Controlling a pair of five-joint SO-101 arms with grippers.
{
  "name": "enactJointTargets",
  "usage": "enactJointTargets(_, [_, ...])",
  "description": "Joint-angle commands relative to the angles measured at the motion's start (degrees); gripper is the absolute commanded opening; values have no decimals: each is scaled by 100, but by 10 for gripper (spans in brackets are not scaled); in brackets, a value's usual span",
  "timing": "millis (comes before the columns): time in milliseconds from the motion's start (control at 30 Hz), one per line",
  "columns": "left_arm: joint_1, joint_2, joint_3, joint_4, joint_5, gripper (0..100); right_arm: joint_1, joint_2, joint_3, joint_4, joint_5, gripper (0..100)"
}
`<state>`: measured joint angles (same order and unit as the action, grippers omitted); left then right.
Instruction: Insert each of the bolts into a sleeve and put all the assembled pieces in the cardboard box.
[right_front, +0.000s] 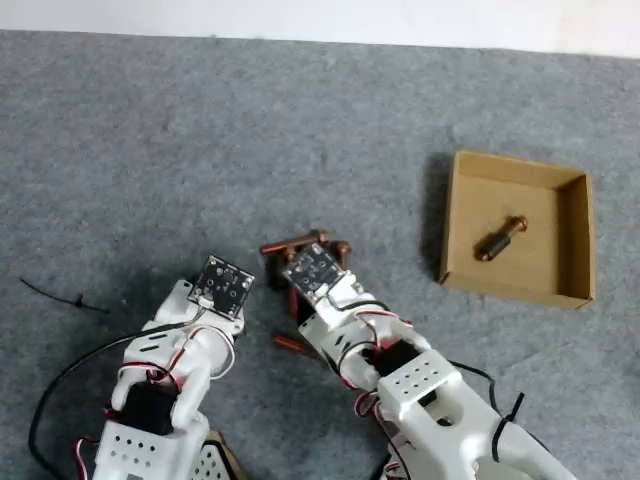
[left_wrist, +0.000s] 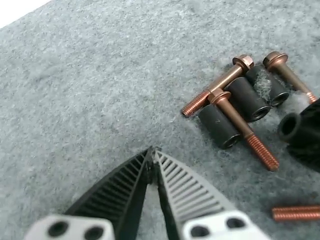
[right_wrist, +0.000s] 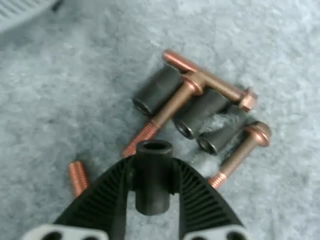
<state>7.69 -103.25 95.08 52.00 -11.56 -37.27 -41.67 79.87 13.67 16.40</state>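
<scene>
- Sleeve (right_wrist: 153, 182) is clamped between the fingers of the right hand (right_wrist: 153, 167), with its open bore showing above the pile.
- Left hand (left_wrist: 152, 152) is closed on nothing, near the pile on the counter (right_front: 200, 120).
- Best next move: the left hand opens and takes the stray bolt (left_wrist: 295, 213), gripping near the head.
- Line the thread up with the bore before pushing; a skewed bolt would likely jam.
- One assembled piece (right_front: 500, 239) lies in the box (right_front: 520, 168).

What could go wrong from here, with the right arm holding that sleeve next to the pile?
1. The right pincer grips the sleeve only by its sides, so a push from above may tilt it or make it slip.
2. One bolt lies across the loose sleeves, so picking it up may scatter them.
3. The left pincer is shut and close beside the right one, so the two may bump.
</scene>
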Motion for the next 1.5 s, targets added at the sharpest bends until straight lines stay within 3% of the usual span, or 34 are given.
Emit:
enactJointTargets(0, [-57,-84,-374,-35,53,6,163,-48,-321,-154,26,5])
enactJointTargets(1467, [-57,-84,-338,-53,53,6,189,-48,-198,-163,53,5])
